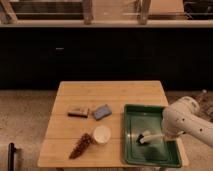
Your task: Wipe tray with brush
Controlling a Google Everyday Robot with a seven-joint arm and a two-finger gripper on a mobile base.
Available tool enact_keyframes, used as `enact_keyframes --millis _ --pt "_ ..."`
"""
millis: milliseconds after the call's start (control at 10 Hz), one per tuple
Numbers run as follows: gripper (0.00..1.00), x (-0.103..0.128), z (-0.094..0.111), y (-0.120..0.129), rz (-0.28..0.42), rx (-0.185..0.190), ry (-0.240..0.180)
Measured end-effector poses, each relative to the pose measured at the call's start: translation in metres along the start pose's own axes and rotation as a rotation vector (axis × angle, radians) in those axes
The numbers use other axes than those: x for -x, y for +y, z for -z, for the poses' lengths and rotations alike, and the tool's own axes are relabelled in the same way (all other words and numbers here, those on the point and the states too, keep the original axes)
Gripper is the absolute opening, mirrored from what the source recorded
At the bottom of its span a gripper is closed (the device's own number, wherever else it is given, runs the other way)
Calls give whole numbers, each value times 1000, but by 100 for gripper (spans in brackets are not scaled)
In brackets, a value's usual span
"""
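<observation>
The wiping step looks to be under way: the brush [146,137] lies low inside the tray [167,159], its dark head toward the tray's left side and its pale handle running right toward the arm. The tray sits at the right end of the wooden worktop [95,95]. The tool [159,135] is down over the tray's middle, at the handle end of the brush, and seems to have hold of it, its grip closed. The white arm [182,117] comes in from the right edge, its bulky elbow raised above the tray's right rim and its forearm angled down and leftward. The next move, as I judge it, calls for dragging the head across the green floor in a steady sweep, keeping it pressed down and short of the raised rim. Off to the left, well apart from the tray, rest a brown block [78,111], a blue sponge [102,111], a white cup [101,134] and a brown pinecone-like thing [80,146].
</observation>
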Motion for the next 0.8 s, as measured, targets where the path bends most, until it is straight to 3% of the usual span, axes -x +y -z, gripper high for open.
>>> enact_keyframes --millis 200,400,800 --pt "0 -33 2 -9 -69 -11 2" --pt "0 -44 6 -25 -101 -19 4" --pt "0 -20 13 -63 -77 -34 3"
